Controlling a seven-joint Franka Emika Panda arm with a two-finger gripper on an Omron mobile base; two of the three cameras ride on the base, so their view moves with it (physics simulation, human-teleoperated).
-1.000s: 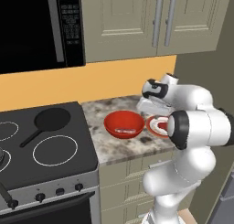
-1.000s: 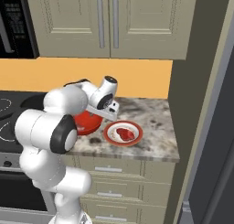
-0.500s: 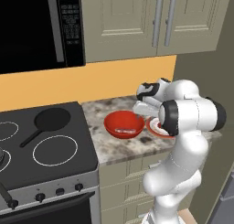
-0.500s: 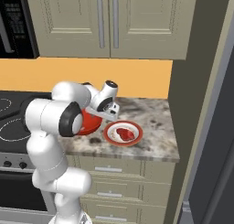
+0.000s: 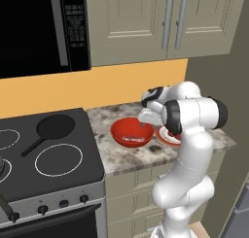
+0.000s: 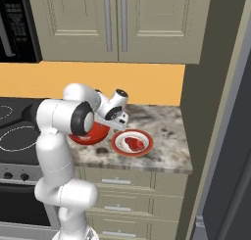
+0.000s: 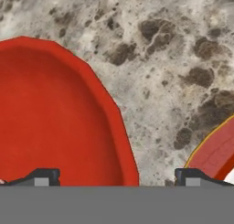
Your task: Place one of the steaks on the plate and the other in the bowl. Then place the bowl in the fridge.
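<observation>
My fingers (image 7: 116, 177) are spread over the bowl (image 7: 55, 118) rim; pinching badly could tip it off the worktop (image 7: 160, 58).

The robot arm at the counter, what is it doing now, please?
The white arm holds its open gripper low over the right rim of the red bowl, gripping nothing. One steak lies in the bowl; the other steak lies on the red-rimmed plate beside it. Both dishes sit on the stone counter. The bowl has not yet gone to the fridge.
</observation>
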